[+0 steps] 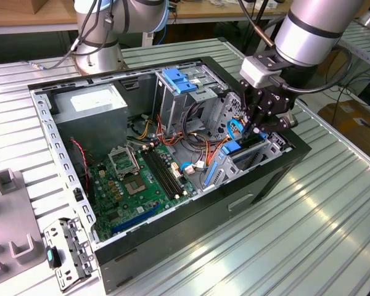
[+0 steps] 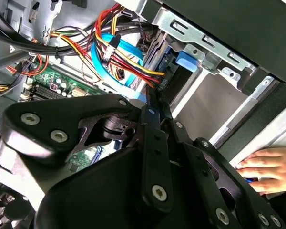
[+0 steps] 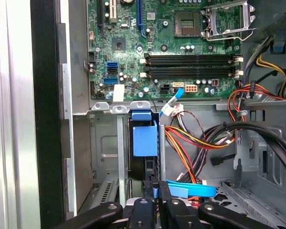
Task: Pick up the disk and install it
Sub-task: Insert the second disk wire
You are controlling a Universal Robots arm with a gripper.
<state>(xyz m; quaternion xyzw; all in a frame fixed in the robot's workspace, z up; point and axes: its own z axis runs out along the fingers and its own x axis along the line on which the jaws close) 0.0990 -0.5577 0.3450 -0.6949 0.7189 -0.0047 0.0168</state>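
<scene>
The disk [image 3: 144, 138] stands on edge in a grey metal bay slot of the open computer case [image 1: 172, 246], its dark body framed by a bright blue carrier. In the exterior view the disk [image 1: 233, 151] sits low in the bay at the case's right end. My black gripper [image 1: 254, 131] reaches down onto it from above. In the first wrist view the gripper [image 3: 157, 185] has its fingers pressed together on the thin blue rim of the carrier. The second wrist view shows the gripper [image 2: 151, 102] with narrow fingertips meeting at that same blue edge.
A green motherboard [image 1: 139, 179] lies on the case floor. Red, yellow and black cables [image 3: 200, 143] and a light-blue cable [image 3: 190, 190] run close beside the bay. A tall grey cage with a blue latch [image 1: 179, 80] stands behind. A person's hand [image 2: 264, 167] rests outside the case.
</scene>
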